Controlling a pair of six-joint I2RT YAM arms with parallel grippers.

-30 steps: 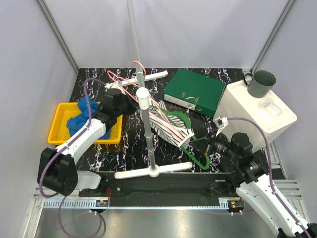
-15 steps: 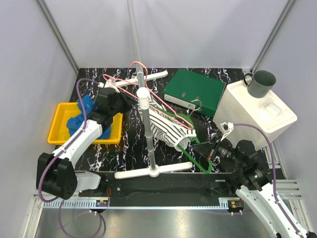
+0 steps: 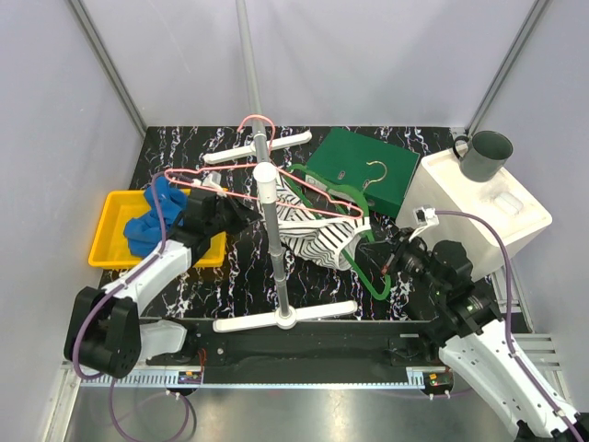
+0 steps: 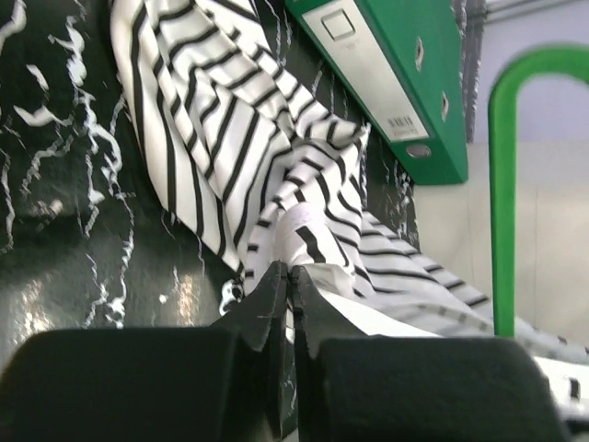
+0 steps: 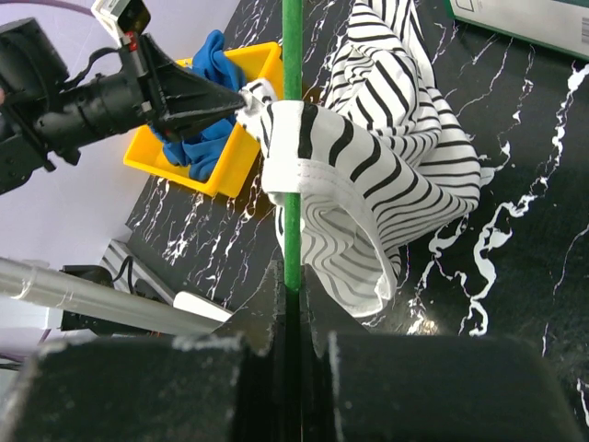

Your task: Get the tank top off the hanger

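Observation:
The black-and-white striped tank top [image 3: 317, 235] hangs on the green hanger [image 3: 368, 276], right of the white rack pole. One strap [image 5: 294, 147] is looped round the hanger's green bar [image 5: 293, 212]. My left gripper [image 3: 250, 212] is shut on the tank top's white hem [image 4: 304, 235], its jaws pinched together on the fabric [image 4: 289, 269]. In the right wrist view the left gripper [image 5: 241, 95] pinches the strap just left of the bar. My right gripper [image 3: 391, 265] is shut on the hanger's shoulder arm.
A white rack [image 3: 273, 249] stands mid-table with a pink wire hanger [image 3: 230, 175] on it. A yellow bin [image 3: 110, 235] holding blue cloth [image 3: 152, 216] is at the left. A green binder [image 3: 359, 166] and a white box [image 3: 469, 203] with a grey mug [image 3: 483, 155] are at the back right.
My left gripper has drawn the tank top's edge nearer. The right gripper has tilted the green hanger up, its hook now over the binder. The pink hanger swung left.

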